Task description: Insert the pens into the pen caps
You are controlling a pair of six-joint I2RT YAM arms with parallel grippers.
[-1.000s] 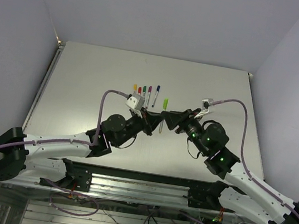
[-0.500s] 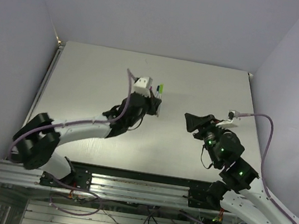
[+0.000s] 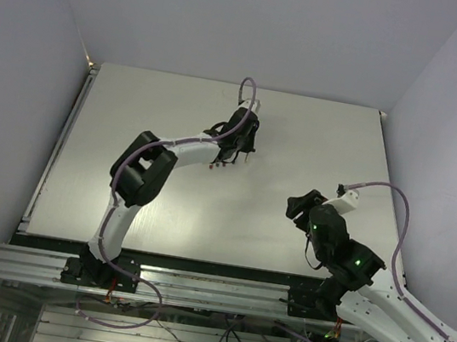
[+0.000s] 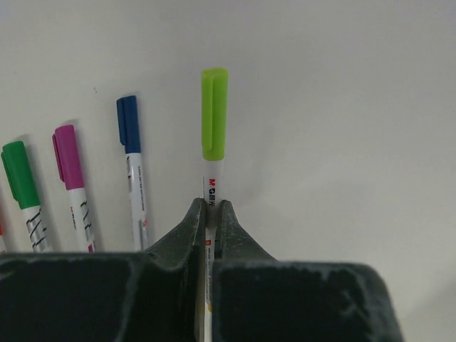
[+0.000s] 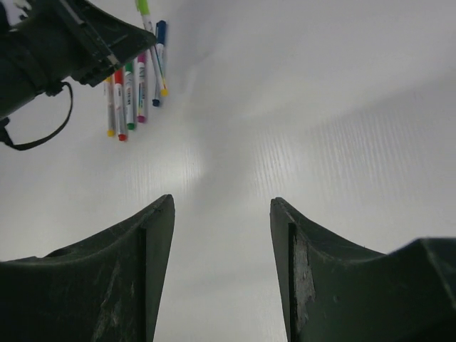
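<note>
My left gripper [image 4: 210, 205] is shut on the white barrel of a pen [image 4: 212, 187] that wears the light green cap [image 4: 214, 114]. Left of it lie capped pens in a row: blue [image 4: 129, 125], magenta [image 4: 65, 153], dark green [image 4: 18, 174]. In the top view my left gripper [image 3: 237, 145] reaches over the far middle of the table and hides the pens. My right gripper [image 5: 222, 203] is open and empty, well above bare table at the right [image 3: 301, 206]. The right wrist view shows the pen row [image 5: 132, 92] far off, under the left gripper.
The pale grey table [image 3: 320, 133] is walled at the back and both sides. Its near edge meets a metal rail [image 3: 213, 272] holding the arm bases. The left arm's purple cable [image 3: 245, 87] loops above its wrist.
My left arm has stretched far forward, carrying the light green capped pen down beside the row. My right arm has pulled back to the right and its jaws stand open.
</note>
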